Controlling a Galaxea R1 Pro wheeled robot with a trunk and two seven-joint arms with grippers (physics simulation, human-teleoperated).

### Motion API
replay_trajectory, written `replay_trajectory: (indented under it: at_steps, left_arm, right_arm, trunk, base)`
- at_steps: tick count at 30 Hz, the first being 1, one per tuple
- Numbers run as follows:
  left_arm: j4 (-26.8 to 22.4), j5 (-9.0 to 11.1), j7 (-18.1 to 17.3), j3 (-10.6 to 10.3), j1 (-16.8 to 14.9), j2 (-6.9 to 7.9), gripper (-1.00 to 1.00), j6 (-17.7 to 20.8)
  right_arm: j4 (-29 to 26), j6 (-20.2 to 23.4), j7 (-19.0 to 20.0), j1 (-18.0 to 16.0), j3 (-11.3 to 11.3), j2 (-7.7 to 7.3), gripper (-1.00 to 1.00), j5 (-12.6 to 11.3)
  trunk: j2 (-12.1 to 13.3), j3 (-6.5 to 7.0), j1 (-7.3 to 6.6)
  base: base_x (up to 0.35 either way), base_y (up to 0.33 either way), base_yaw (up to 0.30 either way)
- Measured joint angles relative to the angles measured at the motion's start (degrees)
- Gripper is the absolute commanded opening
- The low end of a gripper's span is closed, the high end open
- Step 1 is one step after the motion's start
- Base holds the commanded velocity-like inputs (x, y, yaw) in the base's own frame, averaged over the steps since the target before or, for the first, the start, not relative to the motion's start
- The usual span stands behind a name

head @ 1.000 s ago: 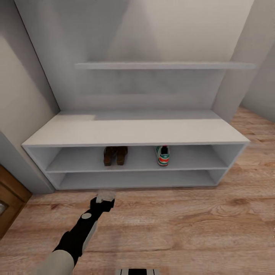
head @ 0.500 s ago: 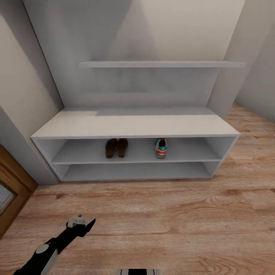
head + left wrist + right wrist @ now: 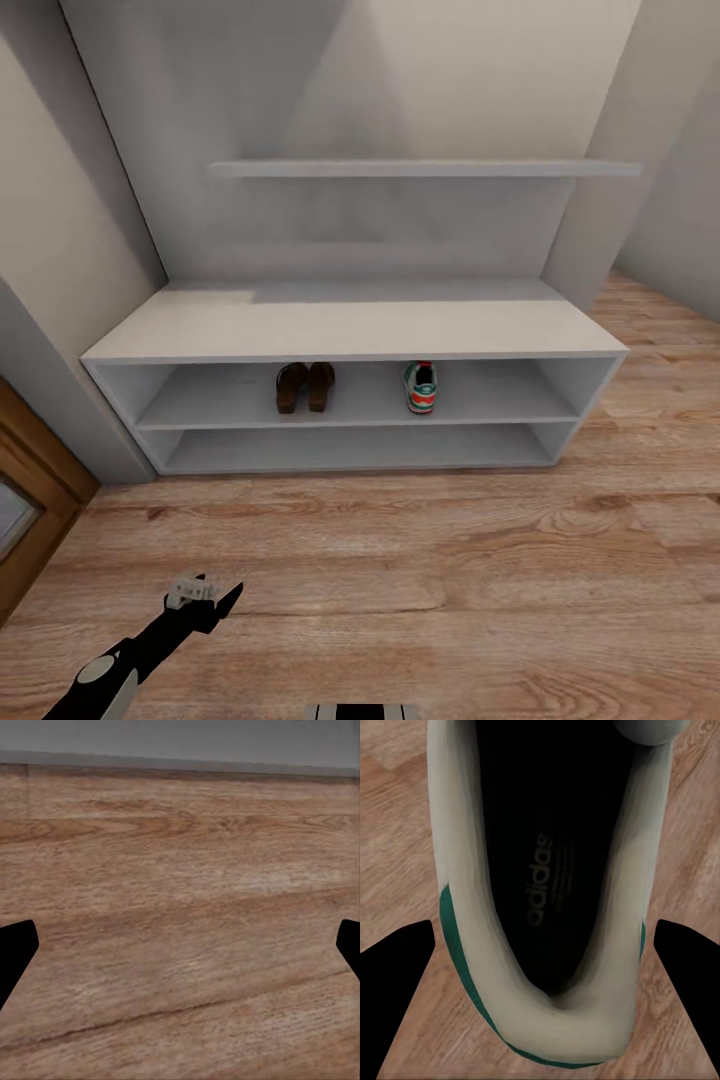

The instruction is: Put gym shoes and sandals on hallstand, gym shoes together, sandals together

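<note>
White green-trimmed gym shoe [image 3: 547,892] lies between my right gripper's [image 3: 544,945] spread, ungrasping fingers, long axis toward twelve o'clock.

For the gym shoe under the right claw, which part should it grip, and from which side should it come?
Judging by the right wrist view, grip the gym shoe across its heel collar, coming from straight above. The opening faces the camera, and the open right claw straddles the shoe on the corridor floor.
</note>
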Motion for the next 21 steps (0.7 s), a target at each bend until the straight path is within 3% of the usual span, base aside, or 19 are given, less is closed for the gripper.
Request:
replay_trajectory:
  at_steps: [6, 16, 21]
  left_arm:
    - [0.03, 0.19, 0.03, -0.02, 0.00, 0.04, 1.00, 0.04]
    - [0.03, 0.64, 0.01, -0.02, 0.00, 0.05, 1.00, 0.04]
    - [0.02, 0.65, -0.01, 0.06, 0.00, 0.09, 1.00, 0.06]
  right_arm:
    - [0.04, 0.02, -0.09, 0.00, -0.04, 0.45, -1.00, 0.03]
    - [0.19, 0.02, -0.22, 0.01, -0.04, 0.49, -1.00, 0.05]
    - [0.21, 0.00, -0.22, 0.00, -0.03, 0.50, -1.00, 0.07]
  trunk:
    - [0.00, 0.04, 0.01]
    - [0.00, 0.05, 0.02]
    - [0.00, 0.05, 0.01]
  base:
    - [-0.060, -0.147, 0.000]
    - [-0.178, -0.240, 0.000]
    - [-0.138, -0.109, 0.000]
